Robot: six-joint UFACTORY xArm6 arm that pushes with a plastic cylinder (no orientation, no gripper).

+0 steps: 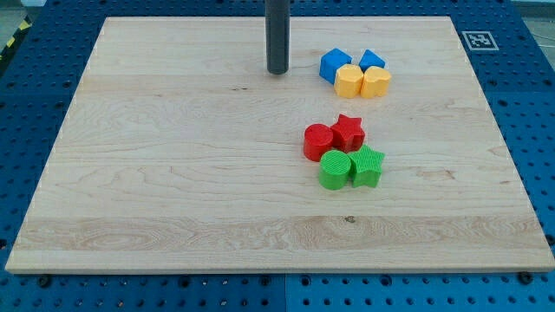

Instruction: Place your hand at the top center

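My dark rod comes down from the view's top, and my tip (277,71) rests on the wooden board (173,173) near its top centre. To the right of my tip lies a cluster: a blue block (334,64), a second blue block (372,60), a yellow block (349,81) and a yellow heart-shaped block (376,82). The nearest blue block is a short gap to the right of my tip, not touching it. Lower, right of centre, lie a red cylinder (317,141), a red star (348,132), a green cylinder (334,169) and a green star (368,165).
The board lies on a blue perforated table (529,104). A black-and-white marker tag (478,40) sits at the board's top right corner.
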